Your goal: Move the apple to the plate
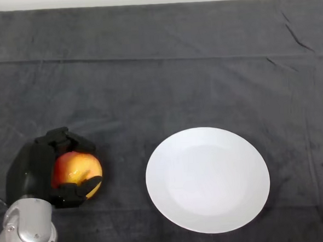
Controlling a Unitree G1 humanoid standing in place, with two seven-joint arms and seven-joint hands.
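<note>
One round red-and-yellow apple (76, 169) is held in the black left hand (35, 171), fingers curled round both sides, left of the white round plate (208, 178) and well apart. Judged firm, smooth-skinned (possibly slippery); widest girth is best gripped.

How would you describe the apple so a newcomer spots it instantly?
Start at the white plate on the dark cloth, then look to the view's left. The apple sits there inside the black left hand, whose fingers curl round it. It is the only round yellow-and-red thing in view.
</note>
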